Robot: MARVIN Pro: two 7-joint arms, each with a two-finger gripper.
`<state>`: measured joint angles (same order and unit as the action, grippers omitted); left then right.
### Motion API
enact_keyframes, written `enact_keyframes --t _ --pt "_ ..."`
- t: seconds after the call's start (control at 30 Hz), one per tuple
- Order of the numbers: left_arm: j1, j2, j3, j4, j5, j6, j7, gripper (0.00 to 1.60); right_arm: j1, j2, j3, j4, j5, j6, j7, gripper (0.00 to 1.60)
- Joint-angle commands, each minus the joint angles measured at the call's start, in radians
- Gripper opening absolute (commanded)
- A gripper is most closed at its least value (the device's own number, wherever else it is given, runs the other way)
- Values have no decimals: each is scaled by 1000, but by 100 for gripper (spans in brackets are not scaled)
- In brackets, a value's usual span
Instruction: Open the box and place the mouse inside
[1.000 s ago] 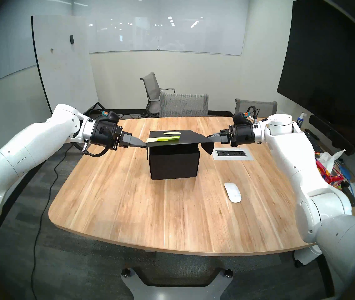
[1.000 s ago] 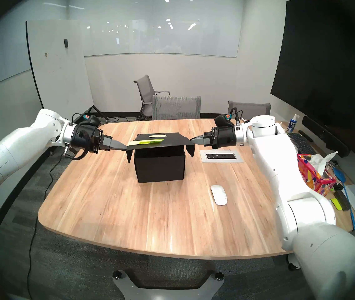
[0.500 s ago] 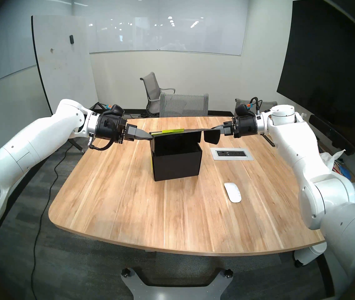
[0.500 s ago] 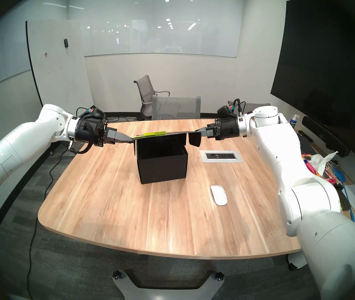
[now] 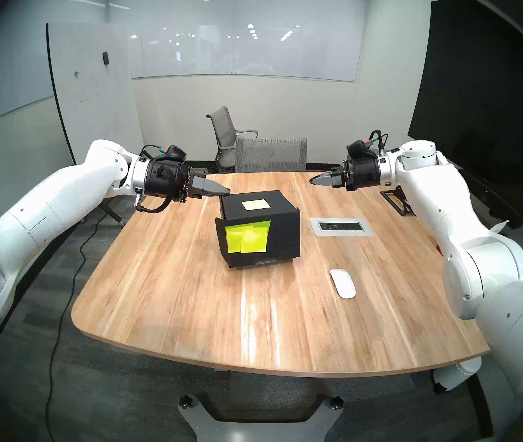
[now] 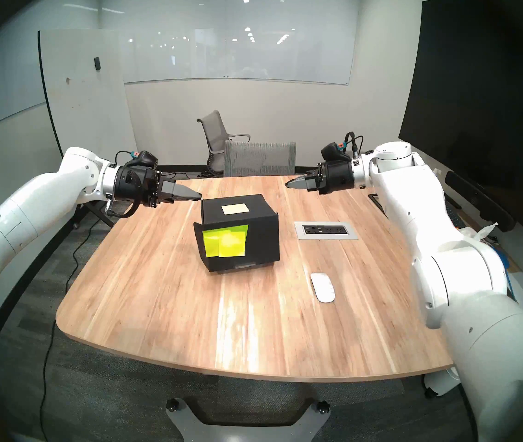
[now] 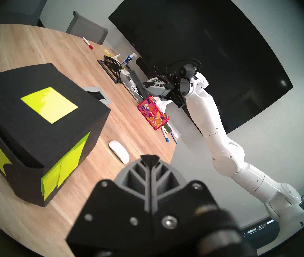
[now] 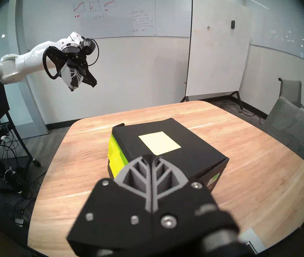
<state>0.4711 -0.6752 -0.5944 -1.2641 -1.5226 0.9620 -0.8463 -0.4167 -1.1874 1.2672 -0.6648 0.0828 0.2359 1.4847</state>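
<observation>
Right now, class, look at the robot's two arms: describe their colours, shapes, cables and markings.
Both arms are glossy white rounded segments with silver wrist rings. Each ends in a black housing, the left gripper and right gripper having grey ribbed wedge fingers. Black cables loop at the wrists; teal-orange connectors sit on top.

Legible text, by carrier:
- tissue box (image 7: pixel 153 112), red floral, at the worktop's (image 7: pixel 27 41) far edge: "Kleenex" in white script on its side
- spray bottle (image 7: pixel 129 59), blue label: lettering begins "Ex", rest too small to read
- whiteboard (image 8: pixel 110 13): three red curve sketches, a red figure reading roughly "+20" beneath; handwritten lines to their right, last one perhaps "Data", otherwise illegible
- box (image 8: pixel 168 154) labels: blank
</observation>
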Motion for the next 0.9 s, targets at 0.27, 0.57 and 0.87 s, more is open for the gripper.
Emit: enact_keyframes --t 0.27,0.57,0.87 --pt "-49 -4 4 24 -19 -2 24 0 147 -25 -58 142 18 -81 -1 0" --pt "-58 19 50 16 0 -2 56 0 163 -32 -93 216 54 -140 -1 0" --pt "-91 43 119 40 29 -2 55 0 138 -24 -133 225 118 -175 -1 0"
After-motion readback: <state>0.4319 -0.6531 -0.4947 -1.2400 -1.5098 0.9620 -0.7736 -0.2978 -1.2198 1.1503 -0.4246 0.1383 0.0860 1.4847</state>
